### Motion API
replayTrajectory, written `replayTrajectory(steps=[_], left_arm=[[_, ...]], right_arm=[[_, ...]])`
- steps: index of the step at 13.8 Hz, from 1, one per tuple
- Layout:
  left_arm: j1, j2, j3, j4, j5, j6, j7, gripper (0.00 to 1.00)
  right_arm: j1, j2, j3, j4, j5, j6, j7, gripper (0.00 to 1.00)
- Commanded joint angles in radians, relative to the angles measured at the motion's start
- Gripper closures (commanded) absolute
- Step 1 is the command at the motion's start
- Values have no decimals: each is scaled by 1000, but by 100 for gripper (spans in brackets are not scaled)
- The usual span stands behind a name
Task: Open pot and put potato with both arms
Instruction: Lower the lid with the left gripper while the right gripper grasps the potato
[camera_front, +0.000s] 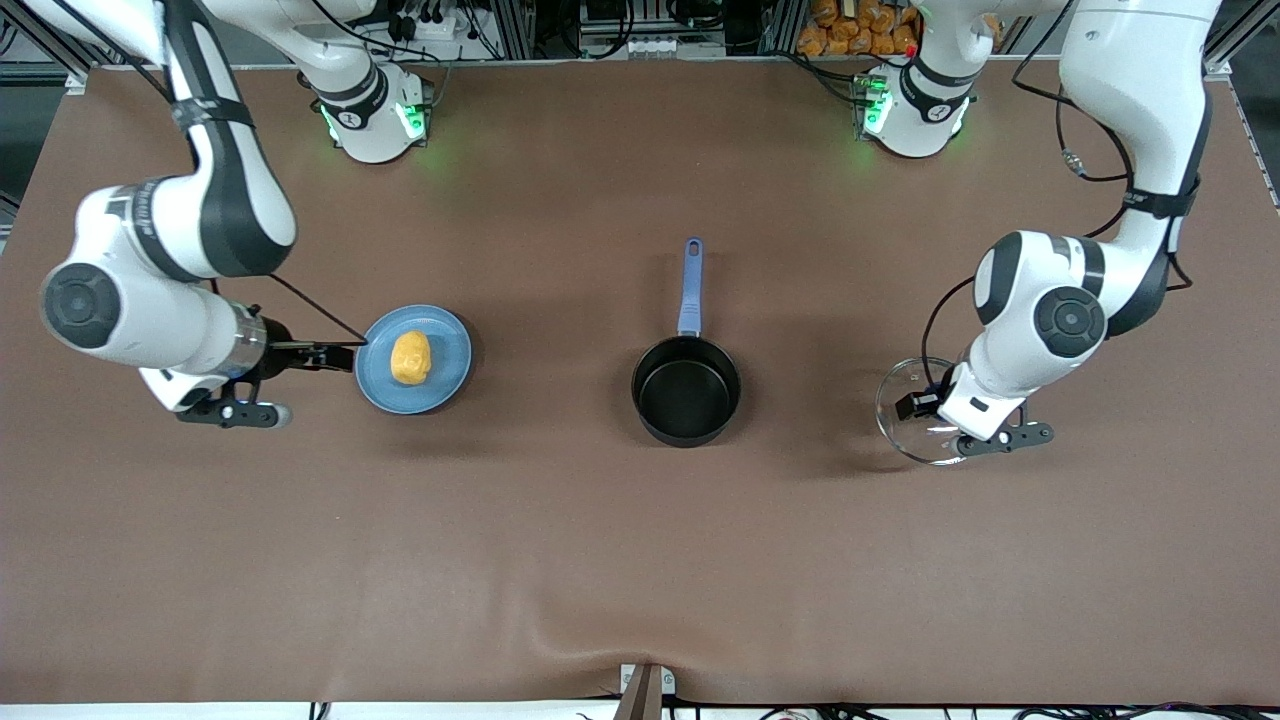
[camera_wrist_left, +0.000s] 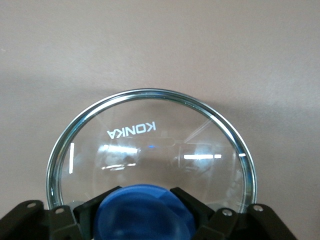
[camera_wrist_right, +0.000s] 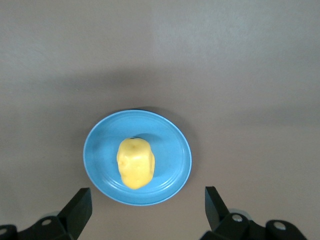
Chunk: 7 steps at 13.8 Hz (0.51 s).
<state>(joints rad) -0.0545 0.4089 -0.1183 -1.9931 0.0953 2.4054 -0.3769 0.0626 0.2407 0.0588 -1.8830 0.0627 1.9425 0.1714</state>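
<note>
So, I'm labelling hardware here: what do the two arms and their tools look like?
Both arms are glossy white with black joint caps and black bands, and loose black cables run along them. Their bases glow green. The left tool and right tool have dark, blocky fingers on black mounts.

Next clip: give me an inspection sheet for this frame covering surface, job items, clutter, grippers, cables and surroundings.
Surface: brown table covering, slightly wrinkled at the edge nearest the front camera.
Job's things: small black saucepan with blue handle, uncovered and empty, mid-table; lumpy yellow potato on a light-blue plate toward the right arm's end; round glass lid with blue knob toward the left arm's end.
Clutter: nothing seen.
Grippers: left gripper shut on the lid's knob; right gripper open, beside the plate, holding nothing.
Cables: black cables run along both arms.
Surroundings: both arm bases lit green; orange items on the rack past the table.
</note>
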Motion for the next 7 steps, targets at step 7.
replayTrajectory(steps=[7], left_arm=[[11, 87, -4, -19, 72, 110, 7, 60]], right_arm=[[80, -31, -2, -295, 12, 343, 56, 0]])
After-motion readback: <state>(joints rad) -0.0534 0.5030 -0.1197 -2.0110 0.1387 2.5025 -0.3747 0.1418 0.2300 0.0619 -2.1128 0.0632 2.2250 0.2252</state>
